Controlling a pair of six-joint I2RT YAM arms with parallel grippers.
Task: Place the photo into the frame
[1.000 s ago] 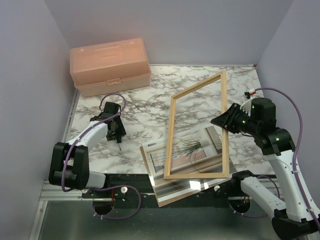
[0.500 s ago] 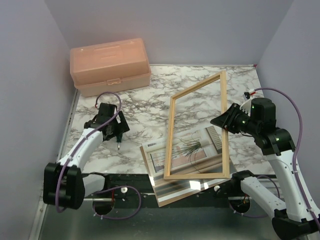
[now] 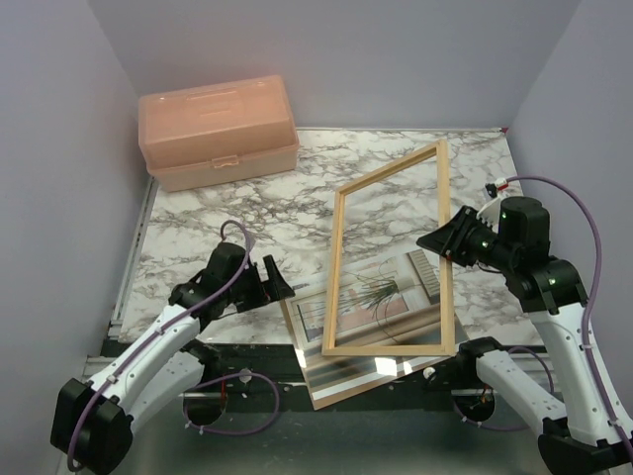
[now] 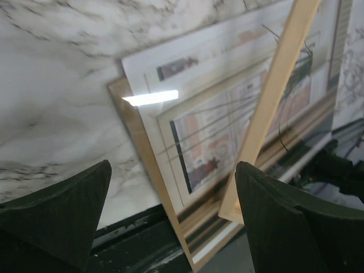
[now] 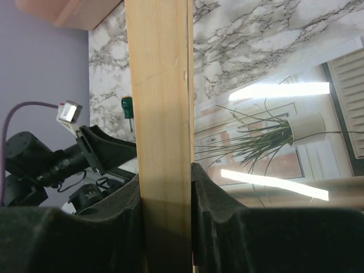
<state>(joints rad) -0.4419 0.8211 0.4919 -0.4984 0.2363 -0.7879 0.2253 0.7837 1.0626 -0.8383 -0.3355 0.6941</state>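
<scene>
Two claws are in view. The right claw (image 3: 442,240) is clamped on the right long bar of the frame (image 3: 334,277), with one finger on each side of the wood. The frame is tilted. Its far end is up in the air and its near end is down low, over the photo (image 3: 376,295). The photo lies flat and face up on the bench (image 3: 297,198), below the right claw. Its spiky plant shows through the open middle of the frame. A brown board (image 3: 331,394) lies under the photo and sticks out at the near edge. The left claw (image 3: 277,287) has its fingers wide apart and holds nothing. It is low, just beside the left corner of the photo and board, pointing at them. A peach toolbox (image 3: 218,129) sits far beyond the left claw, at the back of the bench.
</scene>
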